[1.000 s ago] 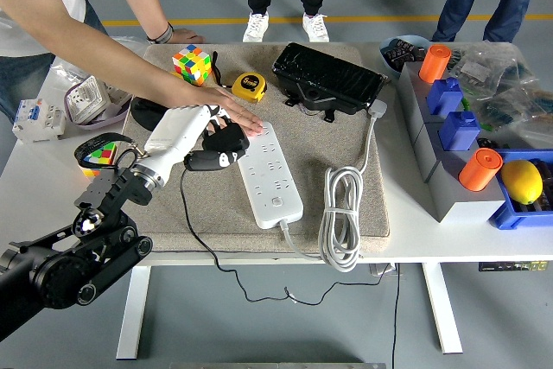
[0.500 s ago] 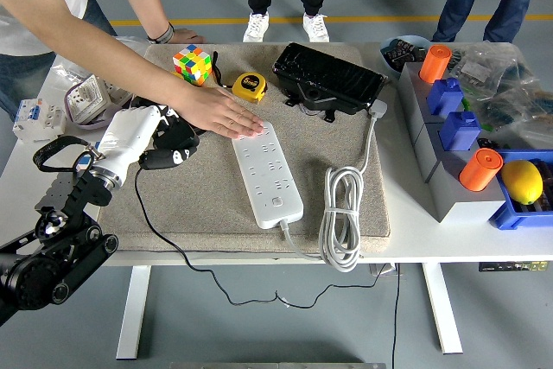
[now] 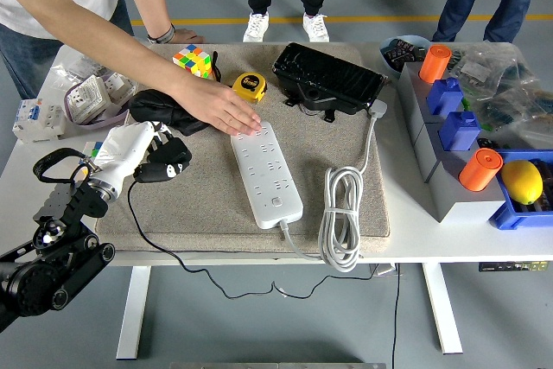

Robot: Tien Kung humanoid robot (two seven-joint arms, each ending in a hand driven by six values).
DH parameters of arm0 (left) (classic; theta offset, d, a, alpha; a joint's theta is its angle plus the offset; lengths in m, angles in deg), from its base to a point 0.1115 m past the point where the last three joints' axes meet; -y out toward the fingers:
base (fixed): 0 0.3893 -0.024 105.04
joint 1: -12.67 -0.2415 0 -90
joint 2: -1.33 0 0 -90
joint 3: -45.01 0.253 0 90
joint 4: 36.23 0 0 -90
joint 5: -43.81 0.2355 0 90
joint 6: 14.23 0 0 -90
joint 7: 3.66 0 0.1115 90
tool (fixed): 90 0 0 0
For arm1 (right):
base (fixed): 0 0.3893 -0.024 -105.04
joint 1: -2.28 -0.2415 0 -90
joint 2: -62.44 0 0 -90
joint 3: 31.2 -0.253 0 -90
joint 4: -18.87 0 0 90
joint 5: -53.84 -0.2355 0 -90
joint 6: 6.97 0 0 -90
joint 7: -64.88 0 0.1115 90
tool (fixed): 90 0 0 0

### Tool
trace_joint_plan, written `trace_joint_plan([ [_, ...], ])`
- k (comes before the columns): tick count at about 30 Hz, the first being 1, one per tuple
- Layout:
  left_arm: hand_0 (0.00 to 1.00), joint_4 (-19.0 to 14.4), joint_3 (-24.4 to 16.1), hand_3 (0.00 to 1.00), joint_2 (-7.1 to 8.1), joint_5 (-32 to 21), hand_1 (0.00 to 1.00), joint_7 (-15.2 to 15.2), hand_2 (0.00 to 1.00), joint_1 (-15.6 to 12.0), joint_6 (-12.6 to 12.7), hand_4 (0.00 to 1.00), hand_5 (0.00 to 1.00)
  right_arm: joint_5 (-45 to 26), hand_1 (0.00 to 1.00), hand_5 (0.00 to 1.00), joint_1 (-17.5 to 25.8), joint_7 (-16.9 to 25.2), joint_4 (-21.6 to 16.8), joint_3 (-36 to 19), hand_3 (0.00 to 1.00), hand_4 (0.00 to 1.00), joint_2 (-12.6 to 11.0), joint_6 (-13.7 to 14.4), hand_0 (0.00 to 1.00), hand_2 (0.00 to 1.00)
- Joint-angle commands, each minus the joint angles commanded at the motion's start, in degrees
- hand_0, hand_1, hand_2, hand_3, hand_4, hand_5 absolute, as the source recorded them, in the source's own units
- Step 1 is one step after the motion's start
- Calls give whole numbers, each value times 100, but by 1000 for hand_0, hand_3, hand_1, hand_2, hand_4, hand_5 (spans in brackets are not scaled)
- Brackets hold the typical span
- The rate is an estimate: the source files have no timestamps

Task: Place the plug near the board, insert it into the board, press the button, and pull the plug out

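The white power board lies lengthwise in the middle of the beige mat, its button near its front end. My left hand is at the mat's left edge, well left of the board, shut on the black plug. The plug's black cable trails down over the table's front edge. A person's hand reaches in from the upper left and lies flat on the board's far end. My right arm is out of view.
A Rubik's cube, a yellow tape measure and a black box stand at the back. The board's coiled white cable lies to its right. Grey blocks with orange cylinders and a blue bin with a lemon line the right side.
My left hand has moved left, away from the board to the mat's left edge, carrying the plug. The person's hand has stayed on the board's far end.
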Motion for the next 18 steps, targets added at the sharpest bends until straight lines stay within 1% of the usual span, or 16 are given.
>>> trace_joint_plan([
  [4,283,9,8,574,-1,12,484,6,519,-4,-8,848,127,22,608,215,-1,-1,-26,-31,543,725,3,-1,608,556],
  [5,311,16,4,583,-4,27,512,26,547,-5,-22,862,151,27,607,215,-3,-2,-32,-36,542,725,3,-2,608,556],
  [7,311,18,0,583,-7,31,512,50,547,-6,-50,862,151,38,607,215,-1,-1,-44,-53,542,725,3,-3,608,556],
  [10,311,-2,-24,583,-13,92,512,175,547,-20,-98,862,151,44,607,215,2,-2,-48,-52,542,725,4,-4,608,556],
  [11,397,-3,-34,654,-15,96,607,204,610,-24,-103,998,258,44,608,214,2,-3,-47,-50,542,727,4,-3,608,556],
  [17,397,-26,-75,654,-13,158,607,268,610,-54,-122,998,258,40,608,214,8,-2,-45,-44,542,727,6,-6,608,556],
  [18,466,-30,-81,700,-12,168,641,283,653,-58,-135,998,321,39,607,215,10,-2,-45,-41,542,727,6,-6,608,556],
])
